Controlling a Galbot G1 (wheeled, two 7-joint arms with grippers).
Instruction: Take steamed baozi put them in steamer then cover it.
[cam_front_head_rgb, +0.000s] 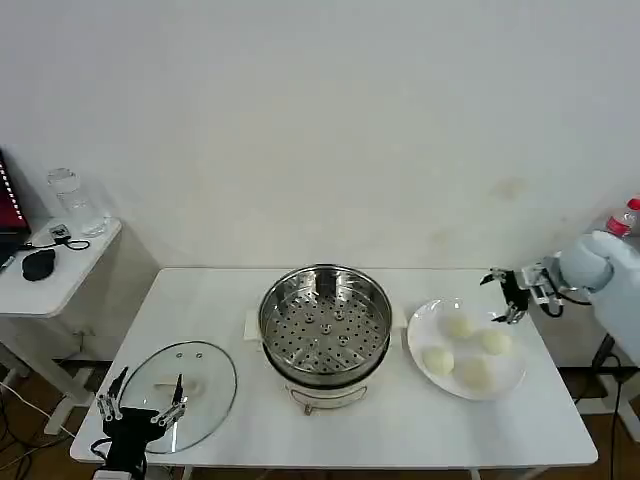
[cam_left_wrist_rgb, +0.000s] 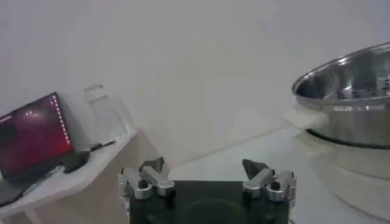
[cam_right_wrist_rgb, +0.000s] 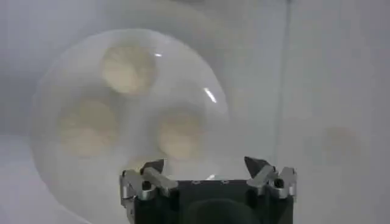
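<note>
White table (cam_front_head_rgb: 230, 300), right tool (cam_front_head_rgb: 507, 295) open above plated baozi (cam_front_head_rgb: 458, 326), left tool (cam_front_head_rgb: 140, 408) open over cover (cam_front_head_rgb: 205, 372).

Open steamer (cam_front_head_rgb: 325, 325), unobstructed above

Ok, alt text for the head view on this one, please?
An empty steamer sits mid-table, between a plate holding four steamed baozi and the glass cover lying flat. The right gripper hovers open above the plate's far edge; the left gripper waits open over the cover.

steamer (cam_front_head_rgb: 325, 325): centre of counter (cam_front_head_rgb: 200, 300)
cover (cam_front_head_rgb: 180, 382): on counter, left of steamer
steamed baozi (cam_front_head_rgb: 466, 350): on plate (cam_front_head_rgb: 425, 315), right of steamer
</note>
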